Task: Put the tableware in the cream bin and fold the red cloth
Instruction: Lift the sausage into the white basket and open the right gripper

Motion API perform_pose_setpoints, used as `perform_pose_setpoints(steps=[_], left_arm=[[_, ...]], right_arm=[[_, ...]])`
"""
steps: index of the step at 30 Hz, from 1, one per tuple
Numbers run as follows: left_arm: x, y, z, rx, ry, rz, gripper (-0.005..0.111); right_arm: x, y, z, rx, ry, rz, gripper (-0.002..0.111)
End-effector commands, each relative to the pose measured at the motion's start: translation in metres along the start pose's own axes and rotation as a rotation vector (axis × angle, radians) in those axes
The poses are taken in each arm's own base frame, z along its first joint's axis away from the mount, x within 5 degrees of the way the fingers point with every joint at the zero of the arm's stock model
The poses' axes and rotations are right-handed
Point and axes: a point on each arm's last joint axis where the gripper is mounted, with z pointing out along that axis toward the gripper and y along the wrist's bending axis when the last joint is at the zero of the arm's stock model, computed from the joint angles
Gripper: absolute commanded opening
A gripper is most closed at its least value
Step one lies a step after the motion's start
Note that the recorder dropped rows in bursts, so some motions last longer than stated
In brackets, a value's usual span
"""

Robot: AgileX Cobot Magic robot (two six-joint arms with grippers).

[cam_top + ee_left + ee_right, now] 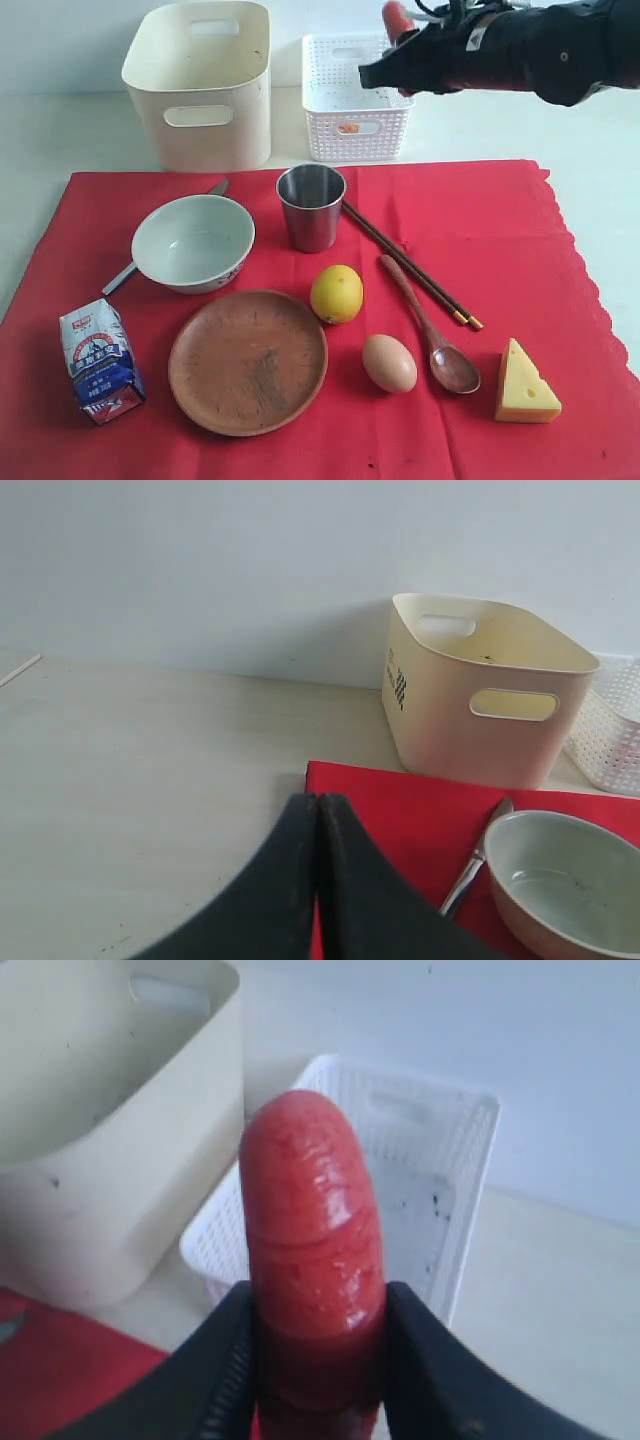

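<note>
The right gripper [318,1355] is clamping a red sausage [312,1220] upright between its jaws. It is hanging above the white lattice basket [385,135], which is standing behind the steel cup [311,207] and to its right. The arm is hiding part of the basket's inside, and a small orange item shows through its front handle opening.

The left gripper [317,805] is pressing its jaws together on nothing. In its own wrist view it is hovering at the corner of the red cloth [480,230], left of the cup. It is not showing in the exterior view.

The cup is standing upright on the cloth, below and in front of the right gripper, well apart from it. The dark chopsticks [410,268] are running from the cup's right side toward the camera, with the wooden spoon [430,330] lying beside them. A lemon [336,293] is sitting just in front of the cup, with an egg [389,362] further forward. A cheese wedge [524,385] is lying far to the front right.

To the cup's left, the white bowl [193,243] is resting over a silver knife [120,278]. The brown plate [247,361] is lying in front of the cup and slightly left, with a milk carton [100,360] to its left. The cream bin [240,130] is standing behind the cup to its left, off the cloth, with nothing showing inside it.
</note>
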Motion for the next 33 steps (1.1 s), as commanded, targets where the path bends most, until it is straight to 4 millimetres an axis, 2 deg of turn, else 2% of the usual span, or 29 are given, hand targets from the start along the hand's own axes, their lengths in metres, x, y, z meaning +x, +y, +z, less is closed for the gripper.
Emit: perform_pose_setpoints(steps=[1, 8, 12, 17, 20, 27, 33], left_arm=[[0.0, 0.0, -0.001, 0.001, -0.006, -0.008, 0.003], [0.0, 0.0, -0.001, 0.001, -0.006, -0.008, 0.003], [0.0, 0.0, -0.001, 0.001, -0.006, -0.008, 0.003], [0.0, 0.0, -0.001, 0.001, -0.006, -0.008, 0.003], [0.0, 0.0, -0.001, 0.001, -0.006, -0.008, 0.003], [0.0, 0.0, -0.001, 0.001, -0.006, -0.008, 0.003], [0.0, 0.0, -0.001, 0.001, -0.006, -0.008, 0.003]], right_arm=[[-0.024, -0.001, 0.008, 0.0, -0.11, -0.003, 0.0], [-0.028, -0.002, 0.058, 0.005, -0.059, -0.004, 0.0], [-0.018, -0.009, 0.088, 0.018, -0.013, 0.004, 0.0], [0.0, -0.013, 0.113, 0.024, 0.033, 0.008, 0.002], [0.01, -0.013, 0.121, 0.024, 0.045, 0.008, 0.013], [0.012, -0.013, 0.124, 0.023, 0.027, 0.008, 0.054], [0.01, -0.013, 0.124, 0.023, 0.01, 0.008, 0.071]])
